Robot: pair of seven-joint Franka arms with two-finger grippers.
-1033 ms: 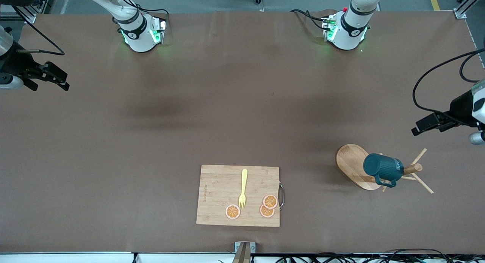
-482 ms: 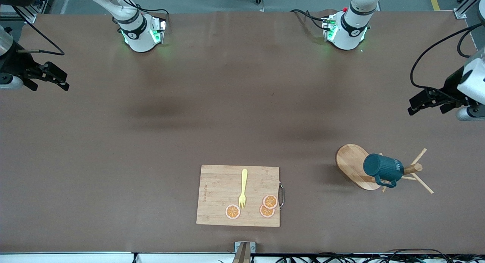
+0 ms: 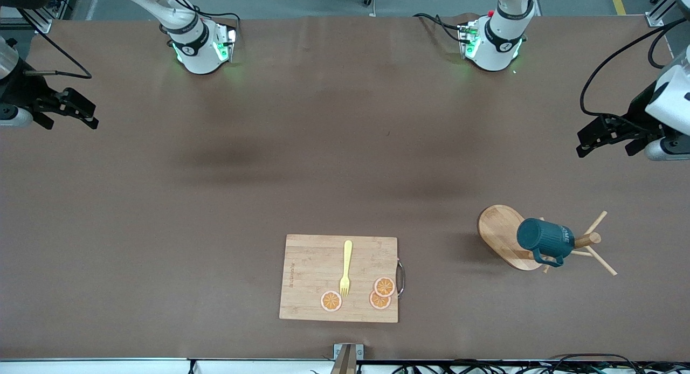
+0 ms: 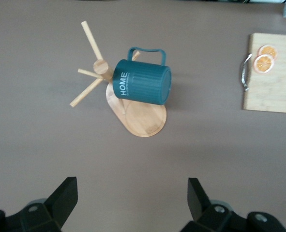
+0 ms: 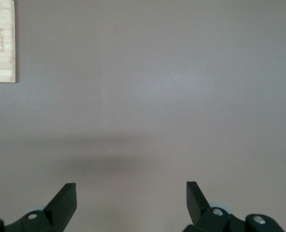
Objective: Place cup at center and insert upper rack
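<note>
From my remote station I read the dark teal ribbed mug marked HOME (image 3: 545,240) as hung on an upper peg of the wooden cup rack with an oval bamboo base (image 3: 500,235), in the lower right of the front frame, toward the left arm's end of the table. That matches the rack half of the task; whether the mug has yet to visit table centre or has already been there, this scene fits both. The left gripper (image 3: 602,137) hangs at the right edge of the frame over bare tabletop, fingers spread wide with nothing between them; its wrist view shows the mug (image 4: 142,82) and rack clear of both fingers (image 4: 64,197). The right gripper (image 3: 67,111) waits at the left edge, released likewise. A rectangular bamboo cutting board (image 3: 312,266) carrying a yellow plastic fork (image 3: 345,268) and orange slices (image 3: 380,294) sits at lower centre. Hazards, in my judgement: the mug lies tilted on a thin peg, so an off-axis approach could snag its handle or tip the light rack; a sideways pull could drag the base.
</note>
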